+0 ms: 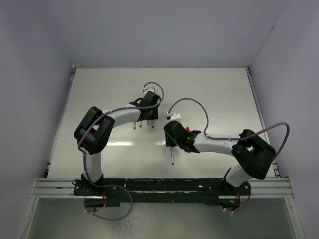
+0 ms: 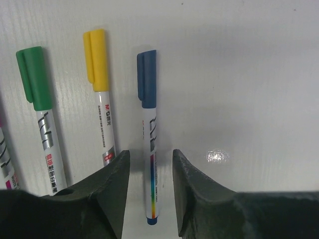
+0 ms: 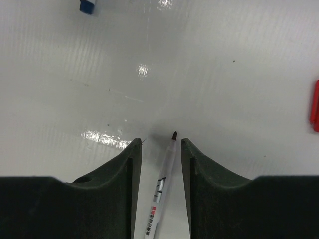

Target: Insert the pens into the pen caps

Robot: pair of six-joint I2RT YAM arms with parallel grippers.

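Observation:
Three capped pens lie side by side in the left wrist view: green cap, yellow cap, blue cap. The blue-capped pen lies on the table between the jaws of my left gripper, which is open with a gap on each side. A sliver of another pen shows at the left edge. In the right wrist view an uncapped pen with a dark red tip lies between the jaws of my open right gripper, untouched. A red cap lies off to the right.
From above, both arms reach over the white table, left gripper at the row of pens, right gripper over the red pen. The red cap lies beside the right wrist. Walls close in the sides.

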